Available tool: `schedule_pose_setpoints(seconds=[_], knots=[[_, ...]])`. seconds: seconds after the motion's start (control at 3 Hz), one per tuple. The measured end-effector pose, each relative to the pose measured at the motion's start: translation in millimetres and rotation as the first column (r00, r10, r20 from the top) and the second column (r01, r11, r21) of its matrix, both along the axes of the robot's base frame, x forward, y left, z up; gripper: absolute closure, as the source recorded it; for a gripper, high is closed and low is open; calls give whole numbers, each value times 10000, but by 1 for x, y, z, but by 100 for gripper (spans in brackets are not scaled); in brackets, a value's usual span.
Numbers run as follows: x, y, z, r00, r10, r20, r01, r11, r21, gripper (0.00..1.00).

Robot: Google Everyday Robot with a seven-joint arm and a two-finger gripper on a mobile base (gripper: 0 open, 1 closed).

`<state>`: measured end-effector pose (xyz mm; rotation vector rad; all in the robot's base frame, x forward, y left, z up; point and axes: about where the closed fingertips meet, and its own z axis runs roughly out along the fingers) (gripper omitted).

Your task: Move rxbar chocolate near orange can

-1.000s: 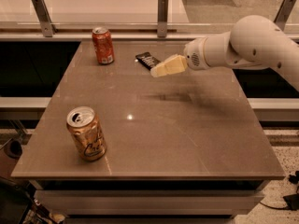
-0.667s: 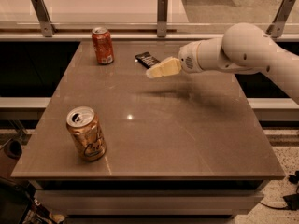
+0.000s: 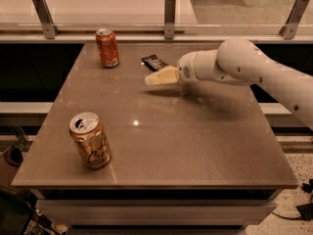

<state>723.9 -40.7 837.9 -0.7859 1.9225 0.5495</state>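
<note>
Now the white arm [image 3: 254, 70] reaches in from the right edge, its forearm rising from the lower right to a rounded joint above the far half of the surface [image 3: 195, 146], then turning to run nearly level toward the left; the gripper [image 3: 152, 79], cream-coloured, points left and slightly downward, hanging just above the surface with a faint shadow beneath it; whether it is wide or narrow I cannot tell, and nothing is visibly held in it. One snack bar [image 3: 154, 62], black-wrapped, lies flat near the far edge, just behind the gripper; whether the two touch I cannot tell. Two cans stand upright: the orange can [image 3: 90, 140] at the near left corner, its top opened, well apart from the bar; the red can [image 3: 107, 48] at the far left, near the bar. Three metal posts [image 3: 169, 16] stand along the rail behind the surface.
</note>
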Motion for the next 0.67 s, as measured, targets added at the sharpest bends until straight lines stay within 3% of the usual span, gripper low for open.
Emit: schedule_pose_setpoints(seconds=[0.67], knots=[[27,13,-25,9990,-434,-64,435,9990,61,0]])
